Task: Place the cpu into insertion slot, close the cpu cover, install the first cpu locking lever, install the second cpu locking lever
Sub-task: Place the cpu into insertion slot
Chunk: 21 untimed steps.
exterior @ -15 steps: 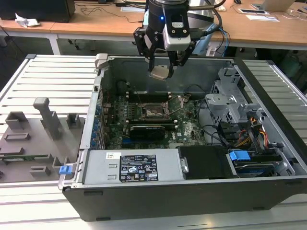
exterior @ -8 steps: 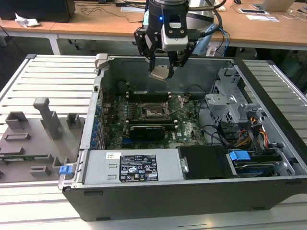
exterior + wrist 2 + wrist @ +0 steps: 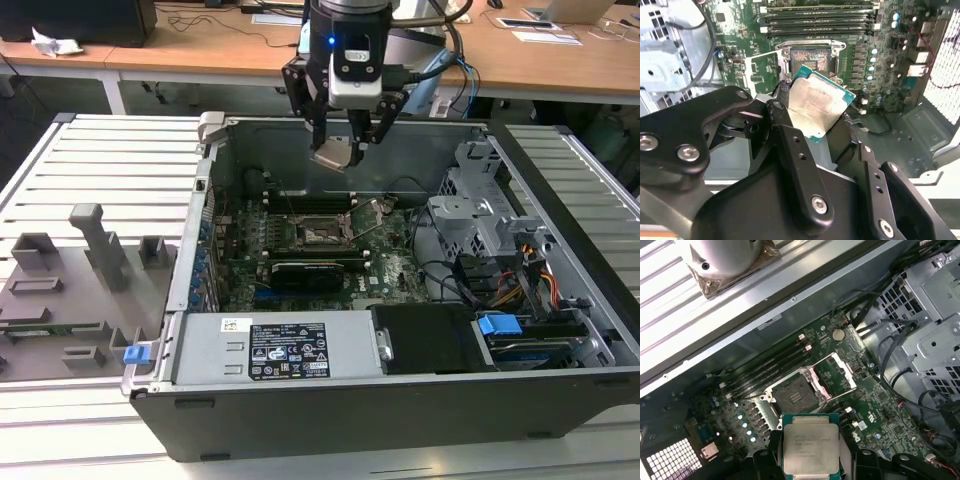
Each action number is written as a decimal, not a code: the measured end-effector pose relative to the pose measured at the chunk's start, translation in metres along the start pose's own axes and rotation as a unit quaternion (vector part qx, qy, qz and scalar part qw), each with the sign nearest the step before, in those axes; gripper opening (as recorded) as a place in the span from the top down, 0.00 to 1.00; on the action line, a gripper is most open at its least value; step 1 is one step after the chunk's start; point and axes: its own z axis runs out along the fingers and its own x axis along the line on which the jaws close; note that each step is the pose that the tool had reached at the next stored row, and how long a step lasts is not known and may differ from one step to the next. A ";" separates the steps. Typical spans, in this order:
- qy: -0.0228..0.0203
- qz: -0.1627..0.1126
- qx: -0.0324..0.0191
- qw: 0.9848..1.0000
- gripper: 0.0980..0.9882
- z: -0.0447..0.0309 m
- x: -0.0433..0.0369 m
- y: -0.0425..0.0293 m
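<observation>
Pincer [image 3: 342, 150]: closed on the cpu [image 3: 334, 157] by its edges. The chip is tilted, and its metal top shows in both wrist views.
Below me: the slot [image 3: 797, 395] is bare with its pins exposed, well apart from the chip.
Beside slot: the cover [image 3: 836, 371] is swung open.
Progress: the chip is lifted but not seated; I judge the cover and both locking steps remain.
Pose: my arm hangs straight down into the open case [image 3: 400, 420], wrist toward the board [image 3: 395, 265].
</observation>
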 end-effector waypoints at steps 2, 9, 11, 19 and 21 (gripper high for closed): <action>-0.002 0.018 0.000 1.000 0.50 0.0011 0.0000 -0.0001; -0.007 0.078 -0.001 0.997 0.50 0.0046 -0.0001 -0.0004; -0.009 0.098 -0.002 0.995 0.50 0.0054 -0.0001 -0.0005; -0.014 0.159 -0.003 0.987 0.50 0.0079 -0.0002 -0.0007; -0.016 0.185 -0.003 0.983 0.50 0.0091 -0.0002 -0.0008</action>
